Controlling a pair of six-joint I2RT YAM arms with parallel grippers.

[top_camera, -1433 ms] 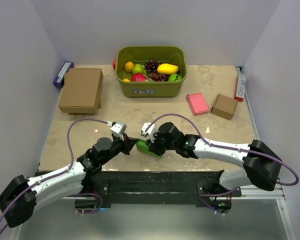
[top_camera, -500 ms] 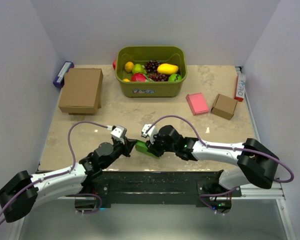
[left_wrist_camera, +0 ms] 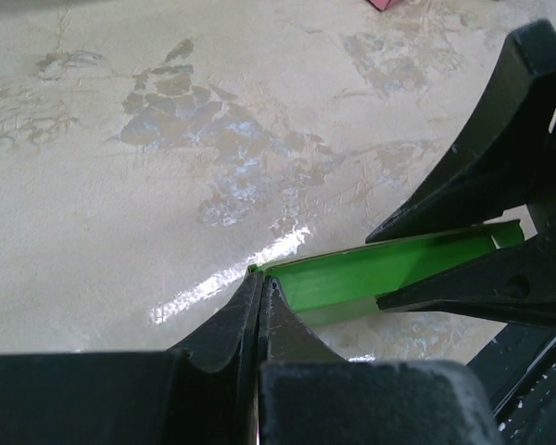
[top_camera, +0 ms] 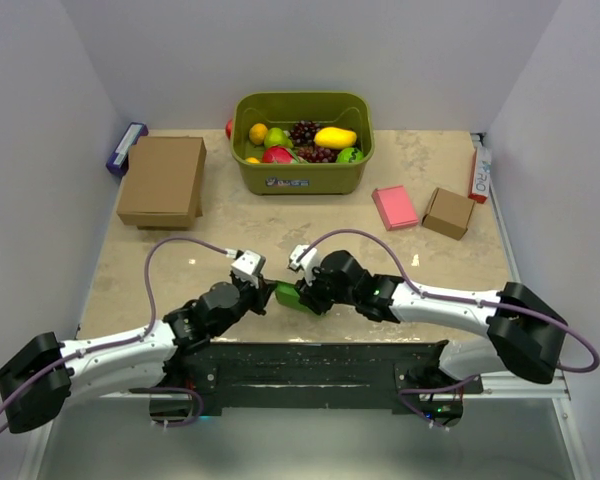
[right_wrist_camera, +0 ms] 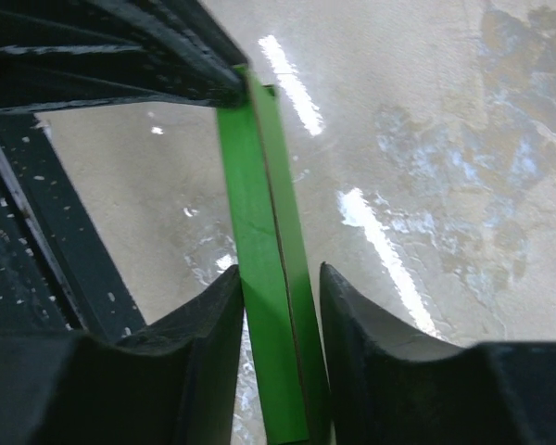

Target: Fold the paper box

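Note:
The bright green paper box [top_camera: 286, 295] is between both grippers, just above the table near its front edge. My left gripper [top_camera: 267, 294] is shut, pinching the box's left corner [left_wrist_camera: 259, 281]; the green card [left_wrist_camera: 380, 271] runs right from it to the right gripper's black fingers [left_wrist_camera: 482, 185]. My right gripper [top_camera: 300, 292] is opening around the other end. In the right wrist view the box [right_wrist_camera: 264, 278] stands edge-on as a narrow strip with a seam, between the parted jaws of my right gripper [right_wrist_camera: 280, 278]. The left gripper's fingers [right_wrist_camera: 167, 65] hold its far end.
An olive bin [top_camera: 302, 180] of toy fruit stands at the back centre. A large brown cardboard box [top_camera: 163, 180] is at back left, with a purple-blue item [top_camera: 126, 148] beside it. A pink flat box [top_camera: 394, 207] and a small brown box [top_camera: 448, 212] lie at right.
The left gripper has moved right, closer to the right gripper. The green box between them now shows smaller and flatter. The left gripper keeps its hold; the right one is opening.

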